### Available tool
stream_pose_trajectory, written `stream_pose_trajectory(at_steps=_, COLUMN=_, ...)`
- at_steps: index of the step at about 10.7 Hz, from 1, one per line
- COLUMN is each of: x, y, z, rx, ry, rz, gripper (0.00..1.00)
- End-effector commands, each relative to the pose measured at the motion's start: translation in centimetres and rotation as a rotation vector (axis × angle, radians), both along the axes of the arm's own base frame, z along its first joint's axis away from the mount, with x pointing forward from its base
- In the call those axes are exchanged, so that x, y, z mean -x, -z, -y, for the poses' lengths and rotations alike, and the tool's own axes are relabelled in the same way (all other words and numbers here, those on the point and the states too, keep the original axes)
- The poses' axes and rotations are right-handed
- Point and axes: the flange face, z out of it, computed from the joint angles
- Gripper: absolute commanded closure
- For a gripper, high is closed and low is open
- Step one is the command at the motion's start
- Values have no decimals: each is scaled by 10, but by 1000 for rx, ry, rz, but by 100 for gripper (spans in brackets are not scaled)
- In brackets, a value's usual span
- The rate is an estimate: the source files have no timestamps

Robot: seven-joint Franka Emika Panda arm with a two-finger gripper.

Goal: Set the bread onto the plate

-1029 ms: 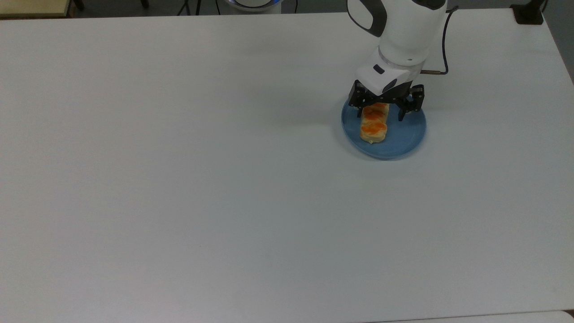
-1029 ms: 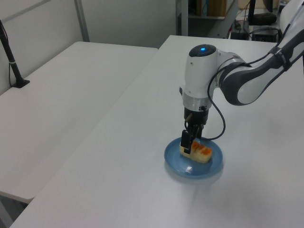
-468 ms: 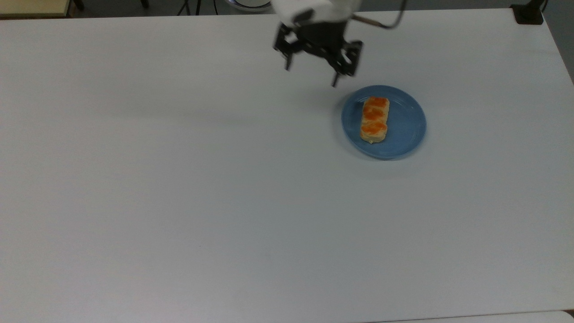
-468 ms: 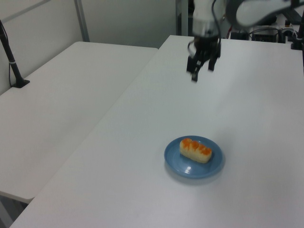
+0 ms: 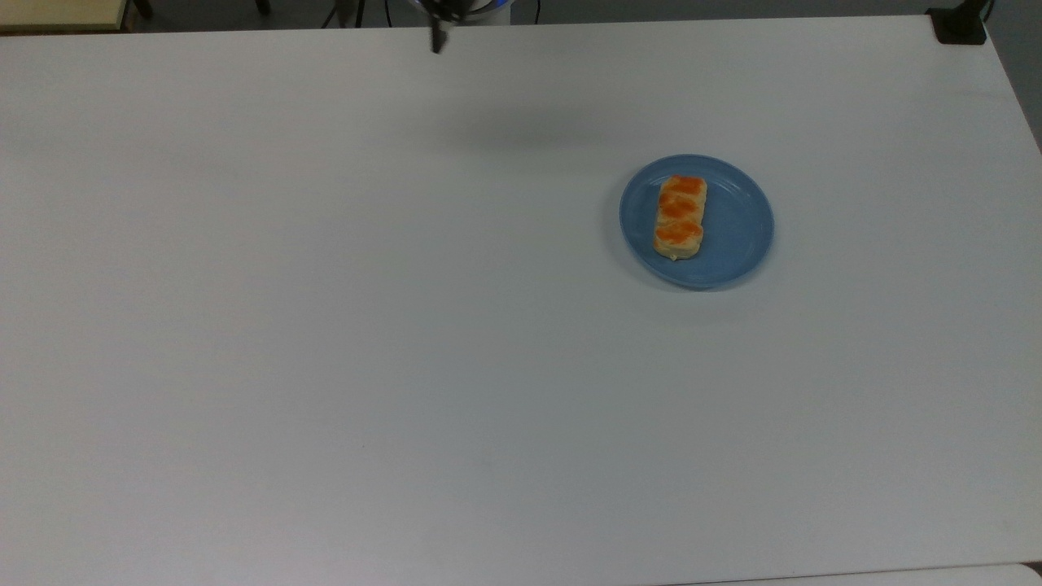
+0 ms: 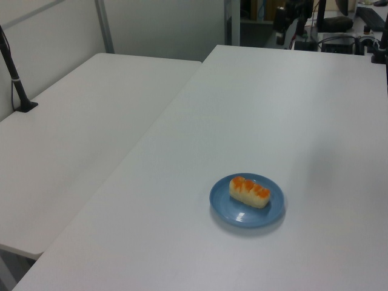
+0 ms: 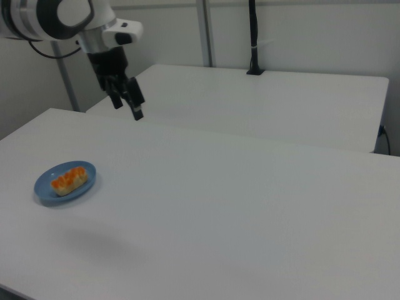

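The pincer (image 7: 126, 103) no longer stands over the plate (image 5: 737, 244). One second ago it straddles the 12 o'clock end of the bread (image 5: 680, 216), fingers spread either side of it. Half a second ago it hangs above the worktop (image 5: 326, 325) at roughly 10 o'clock from the plate, apart from it. Now it is raised well clear, at the worktop's far edge near 12 o'clock in the top view, fingers parted and holding nothing.

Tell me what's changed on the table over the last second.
The gripper, open, has lifted off the bread, leaving it on the plate, and pulled back toward the top view's upper left. Bread and plate stayed put.
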Motion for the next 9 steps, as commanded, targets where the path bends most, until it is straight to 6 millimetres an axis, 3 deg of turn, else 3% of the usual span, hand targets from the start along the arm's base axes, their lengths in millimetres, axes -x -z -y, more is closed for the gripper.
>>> stream_pose_trajectory(at_steps=1, x=9, y=-7, z=34, rx=3, ry=-141, rz=-19, gripper=0)
stream_pose_trajectory(at_steps=3, x=8, y=-5, z=46, rx=27, ry=-233, rz=-22, gripper=0)
stream_pose_trajectory(at_steps=9, x=7, y=-4, z=52, rx=19, ry=-229, rz=-16, gripper=0)
